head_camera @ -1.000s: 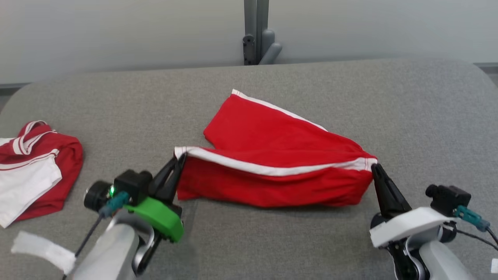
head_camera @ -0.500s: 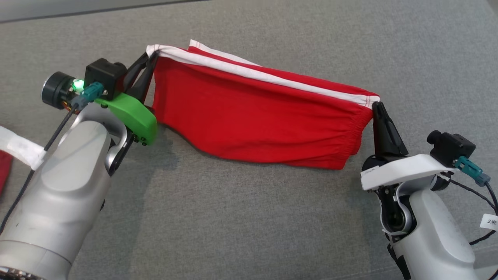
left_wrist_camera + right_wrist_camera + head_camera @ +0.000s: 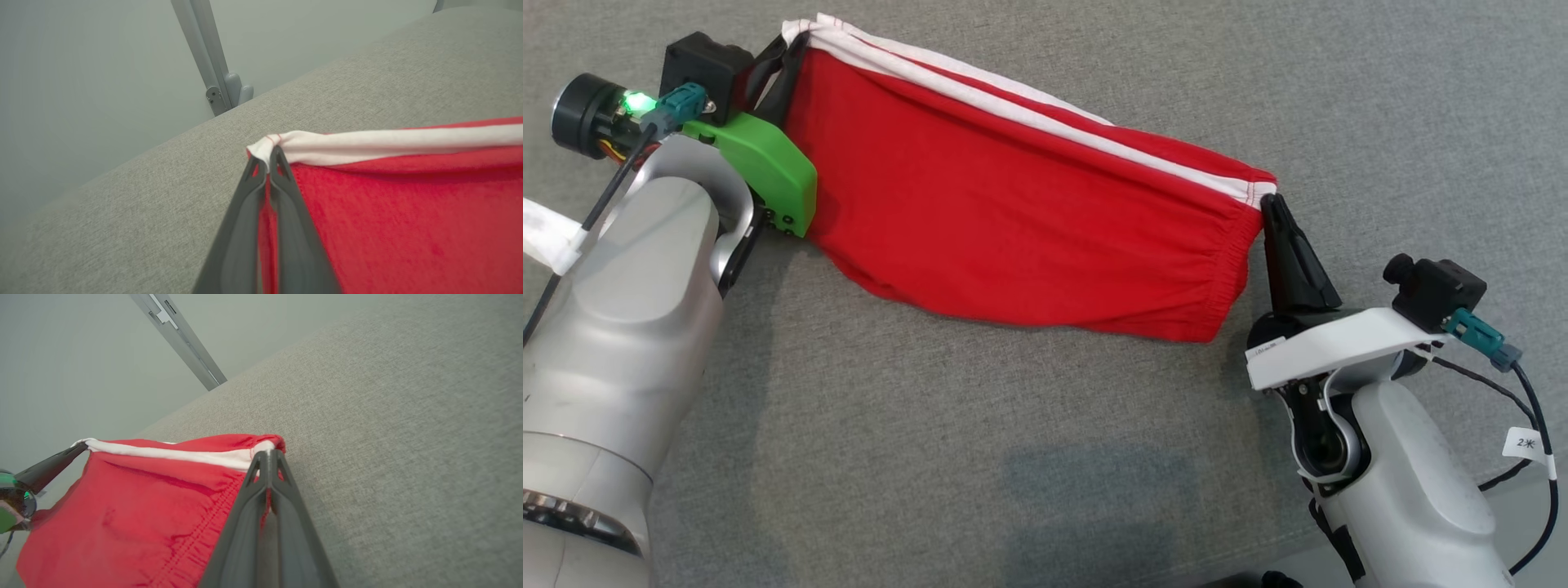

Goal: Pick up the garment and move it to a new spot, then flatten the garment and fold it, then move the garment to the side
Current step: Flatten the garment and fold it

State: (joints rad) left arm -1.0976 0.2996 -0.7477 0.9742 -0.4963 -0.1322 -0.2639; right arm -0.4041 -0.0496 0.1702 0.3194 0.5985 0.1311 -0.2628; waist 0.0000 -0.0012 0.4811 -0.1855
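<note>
Red garment (image 3: 1013, 212) — white-striped, stretched taut, mostly lying on table.

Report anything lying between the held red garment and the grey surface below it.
Nothing visible does. The red garment's striped edge is stretched between the left gripper and right gripper, each shut on a corner, and the rest lies mostly on the bare grey surface.

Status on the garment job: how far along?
Done: pickup, left gripper and right gripper shut on the garment at its white-trimmed corners. In hand: the fold, the striped edge stretched between them is being laid along the other striped edge. Left: let go, finish the fold, move aside.
</note>
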